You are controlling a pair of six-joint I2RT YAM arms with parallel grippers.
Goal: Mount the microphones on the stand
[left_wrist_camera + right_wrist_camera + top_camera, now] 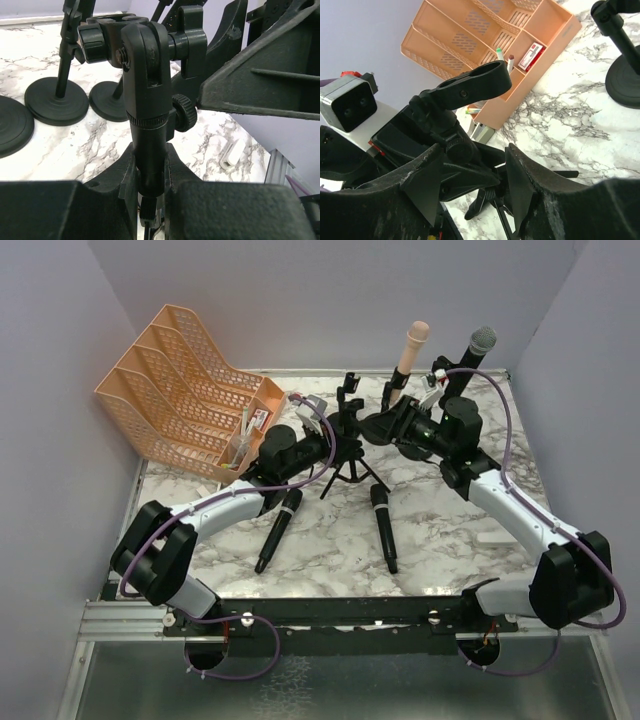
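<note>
A black tripod stand (350,468) with an empty clip (349,390) stands mid-table. My left gripper (336,445) is shut on its stem (149,135), seen close in the left wrist view. My right gripper (382,427) is open, its jaws wide on either side of the stand's knob joint (457,147), under the clip (470,86). Two black microphones lie flat on the table: one (278,530) by the left arm, one (383,527) in the middle. The pink microphone (410,352) and the silver-headed microphone (472,355) stand upright in holders at the back.
An orange file organizer (185,385) with pens sits at the back left and shows in the right wrist view (485,45). Round stand bases (56,102) rest on the marble behind the stem. A small white block (232,152) lies to the right.
</note>
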